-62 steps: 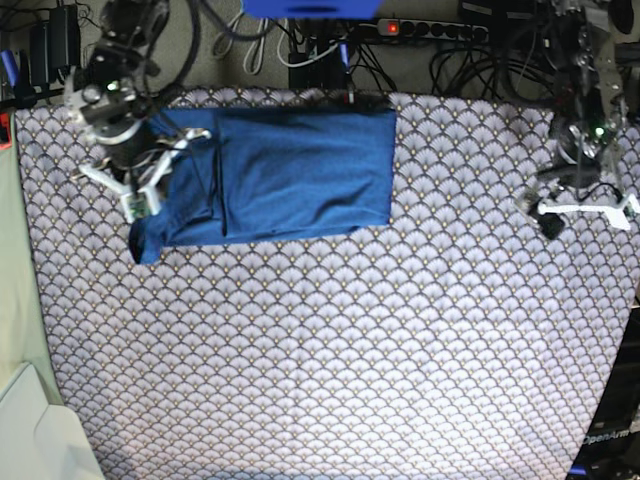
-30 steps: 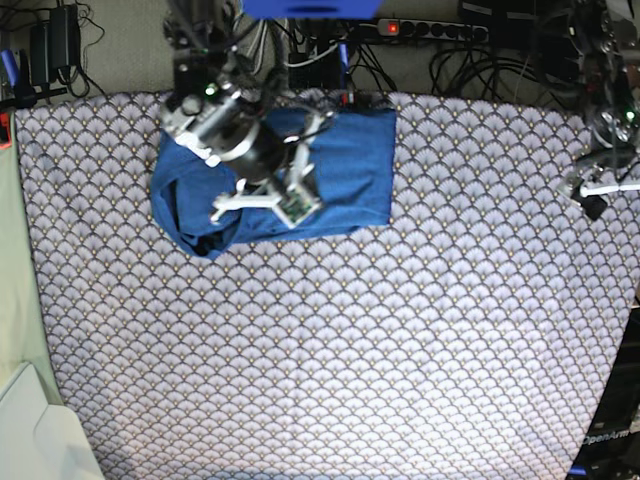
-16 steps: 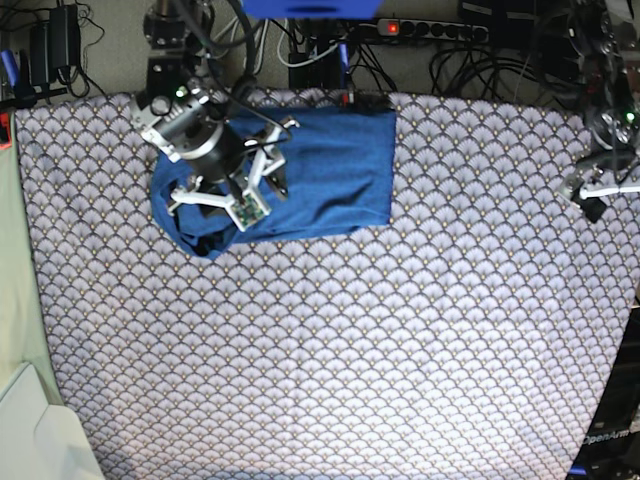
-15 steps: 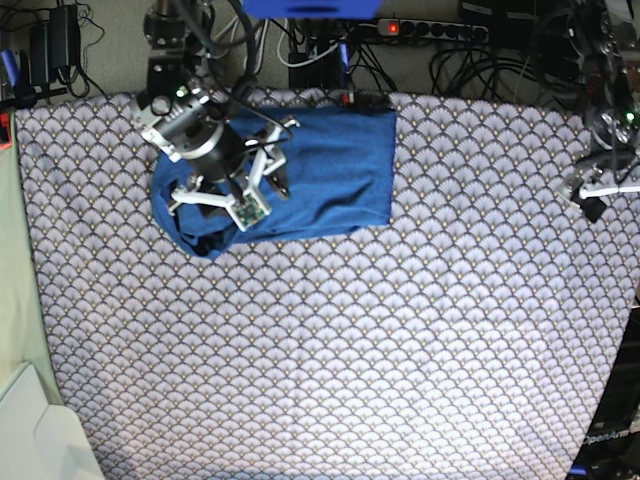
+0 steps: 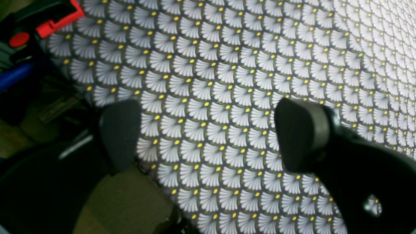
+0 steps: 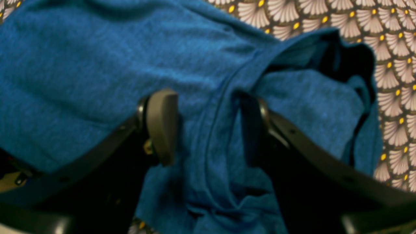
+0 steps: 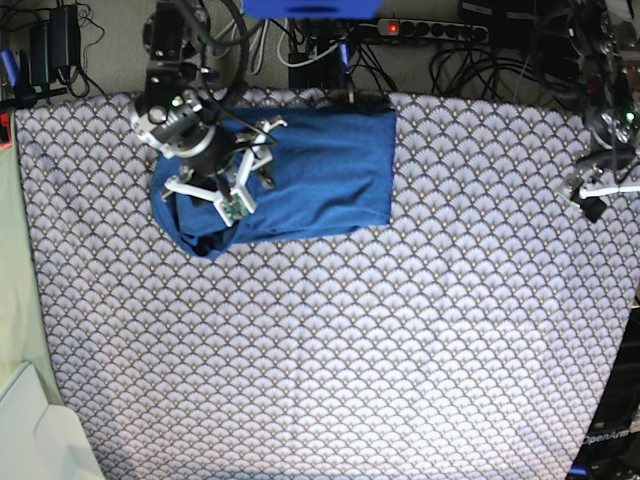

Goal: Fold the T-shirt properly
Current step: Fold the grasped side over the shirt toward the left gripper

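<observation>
The blue T-shirt (image 7: 320,170) lies at the back of the patterned tablecloth (image 7: 350,340), folded into a rough rectangle with a bunched left end. My right gripper (image 7: 225,178) hovers over that left end. In the right wrist view it (image 6: 206,130) stands open, its fingers (image 6: 161,125) on either side of a raised seam of the T-shirt (image 6: 81,65) without pinching it. My left gripper (image 7: 600,195) is at the table's right edge, far from the shirt. The left wrist view shows it (image 5: 208,136) open above bare cloth.
A power strip (image 7: 430,30) and tangled cables run behind the table's far edge. A pale box (image 7: 30,430) sits off the front left corner. A red and black device (image 5: 48,19) lies beyond the table edge near my left gripper.
My right gripper has opened, let go of the shirt's folded-over left part, and drawn back left and slightly down. The shirt and my left gripper have stayed put.
</observation>
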`<action>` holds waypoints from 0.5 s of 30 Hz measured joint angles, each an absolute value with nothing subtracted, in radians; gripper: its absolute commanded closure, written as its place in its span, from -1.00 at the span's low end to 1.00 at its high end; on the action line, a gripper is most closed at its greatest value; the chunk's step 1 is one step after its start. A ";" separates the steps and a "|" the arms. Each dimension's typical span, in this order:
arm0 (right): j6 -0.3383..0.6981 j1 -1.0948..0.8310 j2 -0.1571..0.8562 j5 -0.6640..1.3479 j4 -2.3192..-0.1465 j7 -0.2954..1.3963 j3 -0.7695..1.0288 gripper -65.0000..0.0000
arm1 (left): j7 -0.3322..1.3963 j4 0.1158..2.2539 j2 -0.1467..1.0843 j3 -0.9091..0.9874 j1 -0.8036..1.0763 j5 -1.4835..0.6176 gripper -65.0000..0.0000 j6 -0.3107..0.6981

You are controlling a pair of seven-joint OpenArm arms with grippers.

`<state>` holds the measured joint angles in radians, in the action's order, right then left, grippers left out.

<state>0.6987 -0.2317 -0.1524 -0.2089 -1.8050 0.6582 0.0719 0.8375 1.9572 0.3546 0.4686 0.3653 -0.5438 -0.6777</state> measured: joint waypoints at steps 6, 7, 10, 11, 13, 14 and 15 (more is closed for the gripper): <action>0.699 -0.214 -0.152 -0.205 -1.805 0.655 0.093 0.01 | 0.838 1.957 0.355 0.469 0.365 -0.544 -1.00 -0.678; 0.699 -0.215 -0.152 -0.204 -1.805 0.655 0.093 0.01 | 0.838 1.957 0.355 0.469 0.365 -0.544 -1.00 -0.678; 0.699 -0.215 -0.152 -0.205 -1.803 0.655 0.093 0.01 | 0.838 1.957 0.355 0.469 0.365 -0.543 -1.00 -0.678; 0.699 -0.215 -0.152 -0.205 -1.803 0.655 0.093 0.01 | 0.838 1.957 0.355 0.469 0.365 -0.544 -1.00 -0.678; 0.699 -0.214 -0.152 -0.204 -1.785 0.651 0.093 0.01 | 0.838 1.957 0.355 0.469 0.365 -0.543 -1.00 -0.678; 0.699 -0.215 -0.152 -0.204 -1.772 0.651 0.093 0.01 | 0.838 1.957 0.355 0.469 0.365 -0.543 -1.00 -0.678; 0.699 -0.215 -0.152 -0.204 -1.762 0.654 0.093 0.02 | 0.838 1.957 0.355 0.469 0.365 -0.544 -1.00 -0.678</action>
